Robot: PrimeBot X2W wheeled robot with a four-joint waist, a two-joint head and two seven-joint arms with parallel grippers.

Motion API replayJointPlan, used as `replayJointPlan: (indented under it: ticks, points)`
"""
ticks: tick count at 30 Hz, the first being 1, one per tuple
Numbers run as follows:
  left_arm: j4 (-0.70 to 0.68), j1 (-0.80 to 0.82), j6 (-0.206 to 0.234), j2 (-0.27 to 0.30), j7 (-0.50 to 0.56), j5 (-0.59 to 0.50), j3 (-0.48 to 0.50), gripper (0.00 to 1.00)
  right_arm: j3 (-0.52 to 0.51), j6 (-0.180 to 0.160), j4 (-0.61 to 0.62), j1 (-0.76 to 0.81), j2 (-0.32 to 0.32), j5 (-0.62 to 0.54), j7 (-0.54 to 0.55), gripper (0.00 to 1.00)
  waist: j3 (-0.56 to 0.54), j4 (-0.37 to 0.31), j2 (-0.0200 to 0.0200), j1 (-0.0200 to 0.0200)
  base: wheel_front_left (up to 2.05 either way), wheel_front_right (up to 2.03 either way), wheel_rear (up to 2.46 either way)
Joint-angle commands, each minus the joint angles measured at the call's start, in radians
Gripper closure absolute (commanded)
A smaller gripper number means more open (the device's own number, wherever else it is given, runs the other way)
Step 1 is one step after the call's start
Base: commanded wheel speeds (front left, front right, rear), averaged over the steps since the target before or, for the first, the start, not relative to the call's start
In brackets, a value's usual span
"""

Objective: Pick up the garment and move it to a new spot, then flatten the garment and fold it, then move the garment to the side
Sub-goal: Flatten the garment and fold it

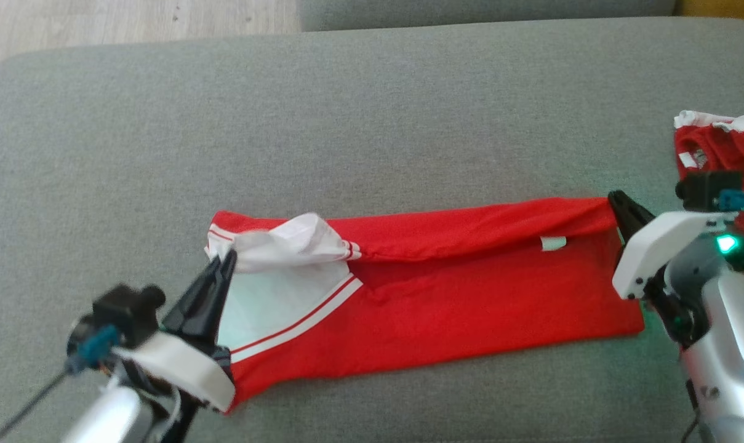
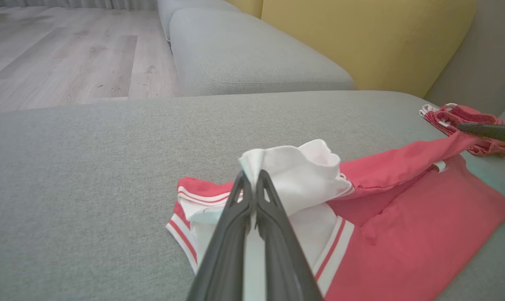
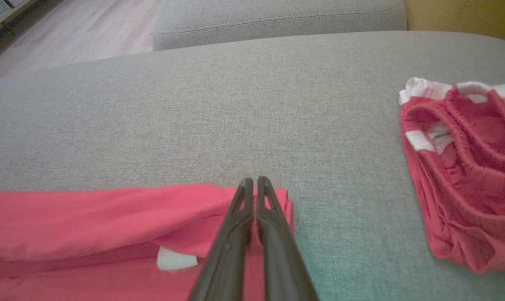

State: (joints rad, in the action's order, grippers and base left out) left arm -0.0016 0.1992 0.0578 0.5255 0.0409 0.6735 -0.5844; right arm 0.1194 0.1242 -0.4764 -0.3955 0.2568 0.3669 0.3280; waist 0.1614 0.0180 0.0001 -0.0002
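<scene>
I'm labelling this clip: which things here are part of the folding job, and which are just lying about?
In the job: red shirt, left gripper, right gripper, both shut on it.
Lying about: crumpled red garment, yellow cushion, wooden floor.

Place: a home, most likely a living room.
Seating: a wide grey fabric sofa seat point(image 1: 372, 111), with a second grey cushion point(image 2: 244, 58) just beyond it, a seam running along its edge.
Backrest: a mustard-yellow upholstered cushion point(image 2: 361, 37) stands behind the seats.
Floor: pale wood-look planks point(image 2: 60, 62) lie beside the sofa.
Laundry: a red and white garment point(image 1: 470, 295) is spread on the seat, and a crumpled red piece point(image 3: 465, 175) with an elastic waistband lies near it.
</scene>
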Motion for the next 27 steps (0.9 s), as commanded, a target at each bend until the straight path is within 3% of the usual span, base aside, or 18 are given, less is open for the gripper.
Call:
replayJointPlan:
  ticks: [1, 10, 11, 12, 13, 14, 15, 16, 19, 27]
  points:
    - [-0.023, 0.030, 0.008, 0.010, -0.040, -0.007, 0.040, 1.00, 0.001, 0.007, 0.044, -0.002, -0.003, -0.006, -0.017, 1.00, -0.005, 0.001, -0.0001, 0.0002, 0.00, 0.00, 0.00]
    - [0.056, -0.100, 0.020, -0.042, -0.193, -0.048, -0.009, 1.00, -0.039, 0.007, 0.058, 0.093, -0.040, -0.033, -0.078, 0.98, -0.046, -0.004, -0.0001, 0.0002, 0.00, 0.00, 0.00]
    - [0.067, -0.113, 0.021, -0.048, -0.204, -0.046, -0.014, 1.00, -0.045, 0.007, 0.058, 0.103, -0.045, -0.033, -0.086, 0.87, -0.050, -0.003, -0.0001, 0.0002, 0.00, 0.00, 0.00]
    - [0.079, -0.123, 0.020, -0.054, -0.214, -0.050, -0.021, 1.00, -0.052, 0.007, 0.057, 0.114, -0.050, -0.033, -0.094, 0.67, -0.056, -0.002, -0.0001, 0.0002, 0.00, 0.00, 0.00]
    - [0.090, -0.132, 0.019, -0.060, -0.223, -0.054, -0.029, 0.96, -0.057, 0.007, 0.055, 0.125, -0.053, -0.036, -0.100, 0.20, -0.062, 0.000, -0.0001, 0.0002, 0.00, 0.00, 0.00]
    - [0.102, -0.142, 0.020, -0.068, -0.231, -0.053, -0.033, 0.64, -0.065, 0.007, 0.053, 0.136, -0.057, -0.036, -0.109, 0.00, -0.068, 0.002, -0.0001, 0.0002, 0.00, 0.00, 0.00]
    - [0.114, -0.149, 0.023, -0.075, -0.241, -0.054, -0.035, 0.07, -0.073, 0.007, 0.052, 0.146, -0.062, -0.035, -0.119, 0.00, -0.075, 0.004, -0.0001, 0.0002, 0.00, 0.00, 0.00]
    - [0.125, -0.156, 0.027, -0.083, -0.250, -0.054, -0.034, 0.00, -0.081, 0.007, 0.050, 0.156, -0.067, -0.034, -0.128, 0.00, -0.080, 0.005, -0.0001, 0.0002, 0.00, 0.00, 0.00]
    - [0.130, -0.186, 0.057, -0.118, -0.285, -0.041, 0.008, 0.00, -0.121, 0.007, 0.054, 0.191, -0.084, -0.033, -0.153, 0.00, -0.098, 0.011, -0.0001, 0.0002, 0.00, 0.00, 0.00]
    - [0.075, -0.225, 0.138, -0.138, -0.302, -0.080, 0.125, 0.00, -0.214, 0.007, 0.095, 0.235, -0.095, -0.058, -0.167, 0.00, -0.113, 0.034, -0.0001, 0.0002, 0.00, 0.00, 0.00]
